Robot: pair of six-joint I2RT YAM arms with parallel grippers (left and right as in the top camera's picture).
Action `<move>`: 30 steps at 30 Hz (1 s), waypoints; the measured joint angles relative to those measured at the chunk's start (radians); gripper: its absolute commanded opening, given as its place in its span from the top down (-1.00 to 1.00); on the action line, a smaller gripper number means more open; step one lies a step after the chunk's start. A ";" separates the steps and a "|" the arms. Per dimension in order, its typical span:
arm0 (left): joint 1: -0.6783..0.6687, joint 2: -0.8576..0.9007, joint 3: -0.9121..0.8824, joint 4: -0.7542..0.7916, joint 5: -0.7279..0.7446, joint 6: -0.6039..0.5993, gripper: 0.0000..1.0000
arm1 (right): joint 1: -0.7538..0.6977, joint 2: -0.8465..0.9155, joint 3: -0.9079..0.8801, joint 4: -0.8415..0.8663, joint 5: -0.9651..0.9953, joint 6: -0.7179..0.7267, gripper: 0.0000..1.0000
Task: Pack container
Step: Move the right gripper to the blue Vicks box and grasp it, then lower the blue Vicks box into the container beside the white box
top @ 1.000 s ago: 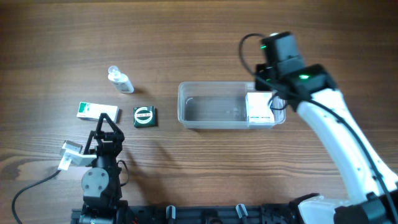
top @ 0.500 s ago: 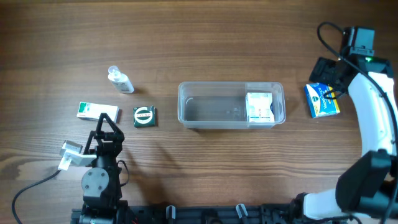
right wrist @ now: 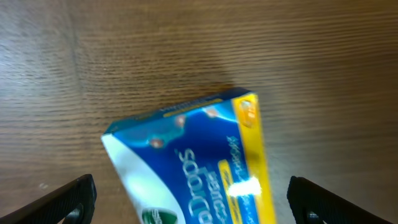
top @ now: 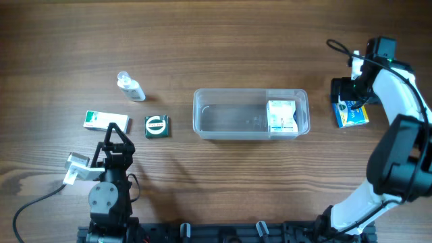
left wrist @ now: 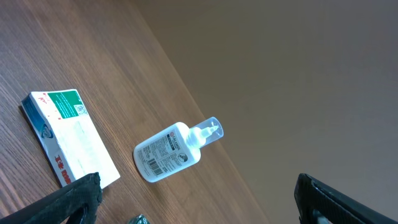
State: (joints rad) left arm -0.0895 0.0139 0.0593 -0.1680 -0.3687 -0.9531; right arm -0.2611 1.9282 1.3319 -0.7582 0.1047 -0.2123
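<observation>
The clear container (top: pixel 229 92) lies at mid-table with a white box (top: pixel 281 116) in its right end. To its right a blue and yellow box (top: pixel 354 115) lies flat on the wood. My right gripper (top: pixel 345 94) hangs over that box's far end, open. In the right wrist view the blue and yellow box (right wrist: pixel 193 155) fills the space between the wide-spread fingertips (right wrist: pixel 71 199), touching neither. My left gripper (top: pixel 116 138) rests open near the front left, holding nothing.
At the left lie a white and green box (top: pixel 106 121), a small dark green box (top: pixel 156 126) and a small clear bottle (top: pixel 131 88). The left wrist view shows the white and green box (left wrist: pixel 68 140) and the bottle (left wrist: pixel 177 149) ahead of the fingers.
My right gripper swung right from above the container and opened, and now hangs over the blue and yellow box. The left arm has stayed still.
</observation>
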 measured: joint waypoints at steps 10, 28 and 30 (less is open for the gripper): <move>0.000 0.000 0.000 0.000 0.000 0.000 -0.99 | -0.002 0.069 0.000 -0.004 0.000 0.011 -0.70; 0.000 0.000 0.000 0.000 0.000 0.000 -1.00 | -0.003 0.032 -0.001 -0.219 -0.171 0.309 -0.30; 0.000 0.000 0.000 0.000 0.000 0.000 -0.99 | -0.003 -0.011 -0.003 -0.230 -0.185 0.318 -0.28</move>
State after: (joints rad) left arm -0.0895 0.0139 0.0593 -0.1677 -0.3683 -0.9531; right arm -0.2646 1.9167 1.3293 -0.9882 -0.0803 0.1055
